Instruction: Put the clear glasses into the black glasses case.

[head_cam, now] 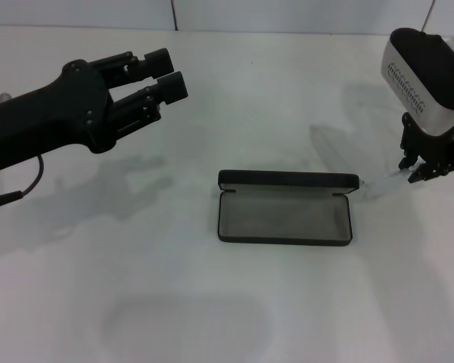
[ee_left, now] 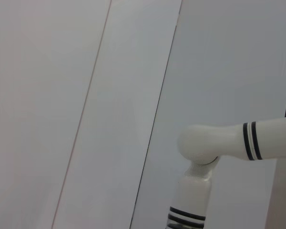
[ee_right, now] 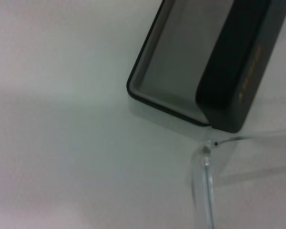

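The black glasses case [head_cam: 284,218] lies open mid-table, its grey lining bare and its lid [head_cam: 287,180] standing along the far side. My right gripper [head_cam: 422,172] hangs just right of the case's right end, closing on the clear glasses [head_cam: 380,184], which reach from its fingers toward the case's far right corner. In the right wrist view one thin clear arm of the glasses [ee_right: 203,188] runs to a hinge right beside a corner of the case [ee_right: 190,62]. Raised over the table's far left, my left gripper [head_cam: 166,74] stands open with nothing in it.
The white tabletop [head_cam: 174,302] surrounds the case. A pale wall [head_cam: 287,13] backs the table's far edge. The left wrist view holds only wall panels and a white banded arm joint [ee_left: 214,143].
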`<action>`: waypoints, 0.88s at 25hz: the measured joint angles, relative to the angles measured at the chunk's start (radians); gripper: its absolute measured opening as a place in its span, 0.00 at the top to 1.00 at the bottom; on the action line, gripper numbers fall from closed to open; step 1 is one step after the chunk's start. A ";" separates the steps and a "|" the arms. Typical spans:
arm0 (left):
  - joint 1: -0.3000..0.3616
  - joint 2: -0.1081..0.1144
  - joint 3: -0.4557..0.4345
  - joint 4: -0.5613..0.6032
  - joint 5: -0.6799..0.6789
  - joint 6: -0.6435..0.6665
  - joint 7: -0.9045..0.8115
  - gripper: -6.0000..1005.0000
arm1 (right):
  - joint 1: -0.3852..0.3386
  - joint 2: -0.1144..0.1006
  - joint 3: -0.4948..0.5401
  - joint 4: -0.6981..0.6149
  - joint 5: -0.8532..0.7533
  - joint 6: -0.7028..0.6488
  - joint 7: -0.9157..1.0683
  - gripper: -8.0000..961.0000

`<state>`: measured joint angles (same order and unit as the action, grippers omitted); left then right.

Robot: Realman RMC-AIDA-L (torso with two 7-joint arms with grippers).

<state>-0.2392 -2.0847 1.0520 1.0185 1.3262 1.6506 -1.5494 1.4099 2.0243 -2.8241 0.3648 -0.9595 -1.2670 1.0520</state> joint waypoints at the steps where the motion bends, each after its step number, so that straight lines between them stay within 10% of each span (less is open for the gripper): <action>1: 0.000 0.000 0.000 0.000 0.000 0.000 0.000 0.63 | 0.001 0.000 0.000 0.000 0.000 0.000 0.002 0.69; 13: 0.012 0.001 -0.002 0.000 -0.002 0.000 -0.002 0.64 | -0.006 -0.002 0.000 0.033 0.011 0.020 0.044 0.87; 22: 0.002 0.003 -0.004 -0.002 -0.007 0.001 -0.004 0.65 | 0.012 -0.001 0.000 0.376 0.348 -0.126 0.041 0.88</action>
<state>-0.2374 -2.0819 1.0484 1.0169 1.3194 1.6519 -1.5537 1.4223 2.0230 -2.8241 0.7409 -0.6119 -1.3930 1.0934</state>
